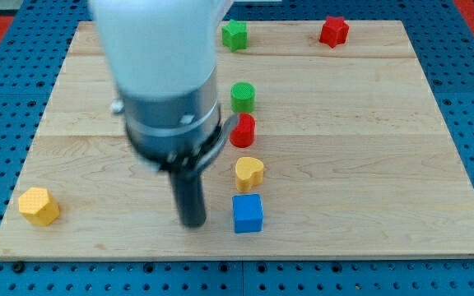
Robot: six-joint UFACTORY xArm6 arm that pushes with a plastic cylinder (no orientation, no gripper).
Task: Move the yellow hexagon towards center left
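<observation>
The yellow hexagon (39,205), a plain faceted block, sits at the table's (369,164) near left corner. My tip (192,222) rests well right of it, just left of the blue cube (248,214). There is no claw. The arm's blurred body hides the table behind it.

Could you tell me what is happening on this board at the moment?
A robot arm is pushing small blocks across a wooden board with a dark rod. My tip sits near the view's bottom centre, just left of the blue cube and well to the right of the yellow hexagon, which lies untouched at the bottom left corner. A yellow heart, red cylinder and green cylinder line up above the cube. A green star and red star sit along the top edge.
</observation>
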